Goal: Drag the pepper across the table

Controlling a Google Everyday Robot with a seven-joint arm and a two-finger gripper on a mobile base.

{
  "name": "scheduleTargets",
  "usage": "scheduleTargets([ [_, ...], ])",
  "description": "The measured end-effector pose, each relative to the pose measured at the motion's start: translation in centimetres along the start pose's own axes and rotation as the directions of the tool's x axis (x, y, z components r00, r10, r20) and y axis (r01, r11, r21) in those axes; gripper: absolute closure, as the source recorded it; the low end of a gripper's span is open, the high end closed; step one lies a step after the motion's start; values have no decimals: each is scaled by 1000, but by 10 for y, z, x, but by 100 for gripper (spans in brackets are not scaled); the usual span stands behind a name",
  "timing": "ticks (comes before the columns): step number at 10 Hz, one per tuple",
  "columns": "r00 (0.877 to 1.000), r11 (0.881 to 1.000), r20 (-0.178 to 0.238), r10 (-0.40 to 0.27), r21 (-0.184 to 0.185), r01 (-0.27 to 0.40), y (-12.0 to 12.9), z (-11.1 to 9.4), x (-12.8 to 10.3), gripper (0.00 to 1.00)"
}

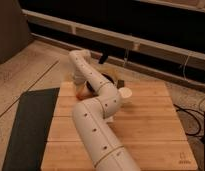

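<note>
The pepper [81, 93] shows as a small orange-red patch on the far left part of the light wooden table [156, 127], mostly hidden by my arm. My gripper [78, 88] is down at the pepper, at the end of the white arm that reaches from the near edge across the table and bends back down. The wrist blocks the view of the gripper and of any contact with the pepper.
A white bottle [125, 94] stands just right of the arm's elbow. A small dark object [119, 83] sits behind it near the far edge. A dark grey floor mat [31, 125] lies left of the table. Black cables [195, 120] lie on the floor at right.
</note>
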Motion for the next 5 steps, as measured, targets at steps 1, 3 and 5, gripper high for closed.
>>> scheduleTargets([
  [1,1000,1000,-2,2,1,-2,0,1,0,100],
  [3,1000,1000,12,2,12,-2,2,-4,-6,100],
  [5,995,997,81,-51,65,46,12,-36,-29,100],
])
